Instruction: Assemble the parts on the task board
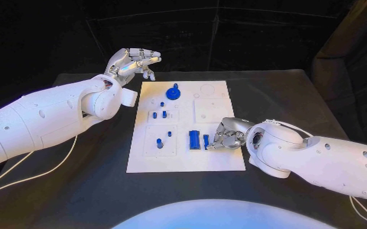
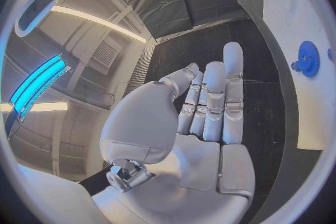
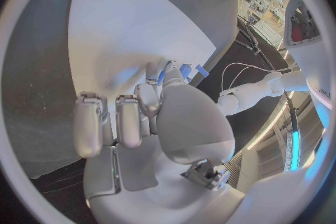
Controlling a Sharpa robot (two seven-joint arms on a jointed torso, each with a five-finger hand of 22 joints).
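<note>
The white task board (image 1: 218,157) lies in the middle of the black table. A blue gear (image 1: 174,93) stands near its far edge and is also seen from the left wrist as the gear (image 2: 307,59). Several small blue pegs (image 1: 159,115) stand in the board's left half. A flat blue block (image 1: 195,140) lies near the middle, with a narrow blue part (image 1: 206,141) beside it. My right hand (image 1: 227,135) is above the board, its thumb and a finger closed near that narrow blue part (image 3: 162,76). My left hand (image 1: 134,62) hovers off the board's far left corner, fingers straight, holding nothing.
A raised white square plate sits on the board's right half. My left forearm (image 1: 53,115) lies along the board's left side. A cable (image 1: 31,175) trails over the table at the near left. Black curtains close off the back.
</note>
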